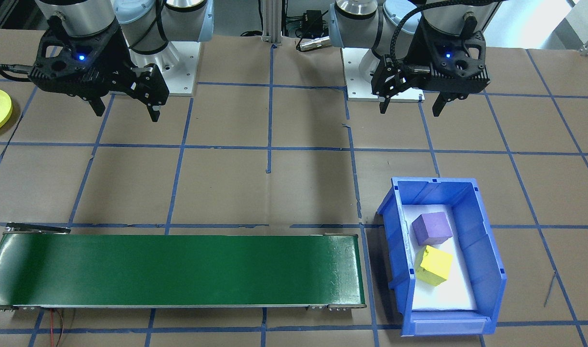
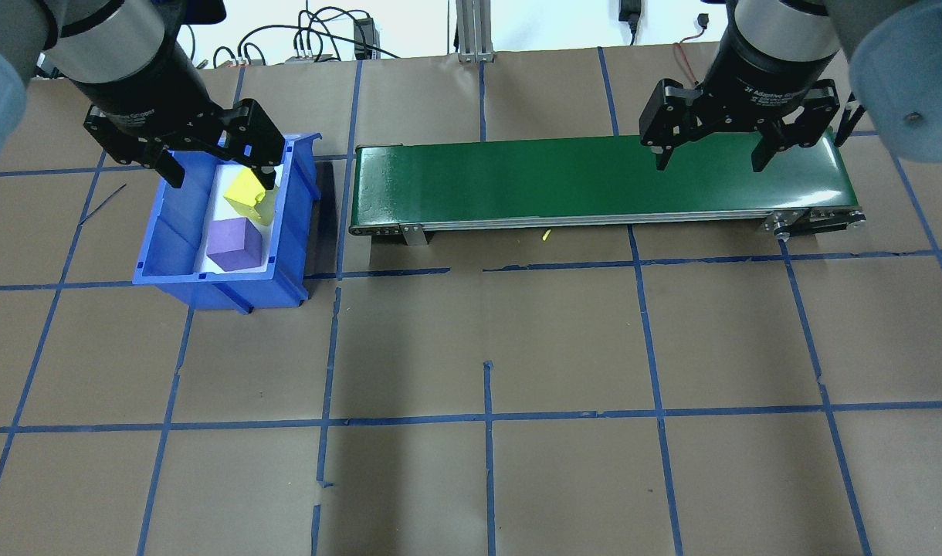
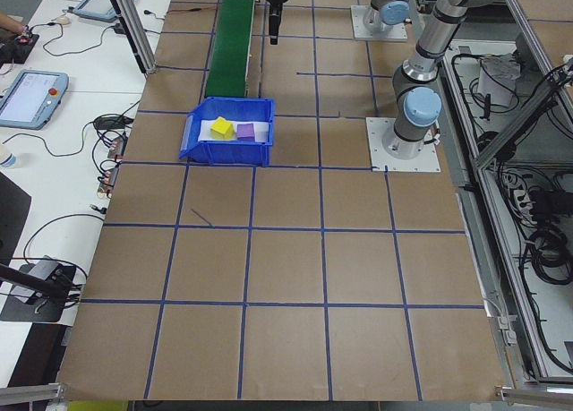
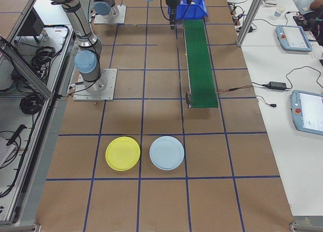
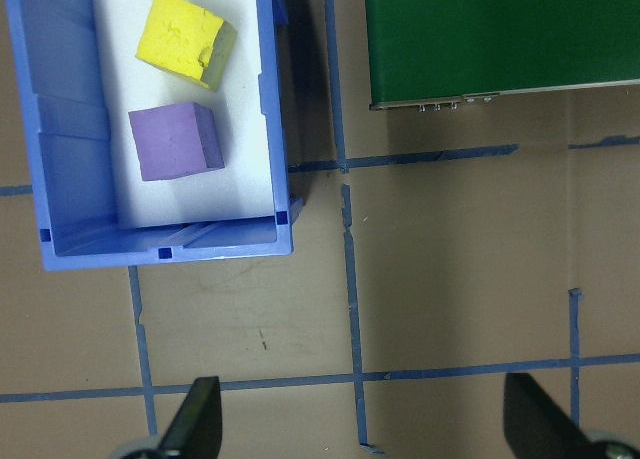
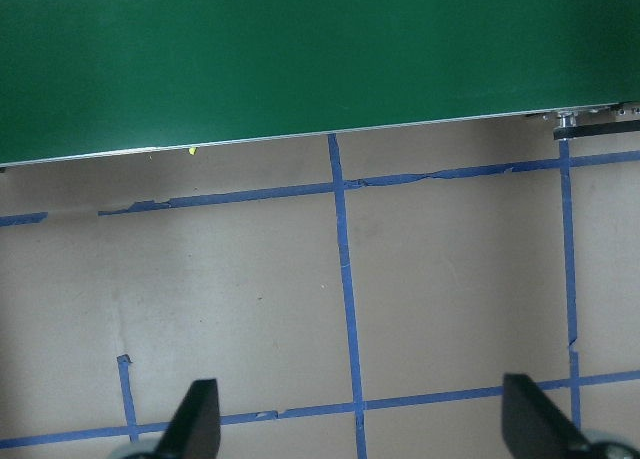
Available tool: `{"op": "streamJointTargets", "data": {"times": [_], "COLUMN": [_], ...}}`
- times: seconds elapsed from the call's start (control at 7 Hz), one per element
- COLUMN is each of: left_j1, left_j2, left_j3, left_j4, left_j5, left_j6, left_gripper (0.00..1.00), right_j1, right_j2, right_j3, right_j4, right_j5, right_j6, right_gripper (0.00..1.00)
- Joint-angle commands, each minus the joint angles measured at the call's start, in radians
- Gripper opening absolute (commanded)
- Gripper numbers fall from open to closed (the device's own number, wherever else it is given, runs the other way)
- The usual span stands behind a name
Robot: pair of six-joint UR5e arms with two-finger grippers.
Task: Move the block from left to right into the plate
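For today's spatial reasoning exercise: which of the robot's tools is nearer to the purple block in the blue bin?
Left. The left tool hangs by the blue bin holding the purple block; the right tool is at the green conveyor's far end.

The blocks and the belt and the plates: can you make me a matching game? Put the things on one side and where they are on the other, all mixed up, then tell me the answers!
Things:
1. Purple block
2. Green belt
3. Yellow plate
4. Left gripper

Places or states:
A. On the table beside a pale blue plate
B. Open, above the blue bin
C. Inside the bin, next to the yellow block
D. Stretched along the table with nothing on it

Pairs: 1-C, 2-D, 3-A, 4-B
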Motion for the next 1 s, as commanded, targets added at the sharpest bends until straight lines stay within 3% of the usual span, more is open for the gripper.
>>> {"op": "streamJointTargets", "data": {"times": [0.0,0.29,0.43,0.86], "left_j1": [-0.002,-0.003,0.018,0.162], "left_j2": [-0.031,-0.028,-0.034,-0.215], "left_j3": [0.046,0.031,0.019,0.036], "left_j4": [-0.014,-0.017,-0.015,0.161], "left_j5": [0.005,0.014,0.052,0.045], "left_j6": [-0.004,-0.004,0.032,0.192], "left_gripper": [1.0,1.0,1.0,1.0], "right_j1": [0.0,-0.002,0.0,-0.002], "right_j2": [0.0,0.002,0.002,0.002], "right_j3": [-0.001,-0.001,-0.001,0.001], "right_j4": [0.0,0.0,0.0,0.001], "right_j5": [0.0,0.0,0.0,0.0], "right_j6": [0.0,0.0,0.0,0.0], "right_gripper": [1.0,1.0,1.0,1.0]}}
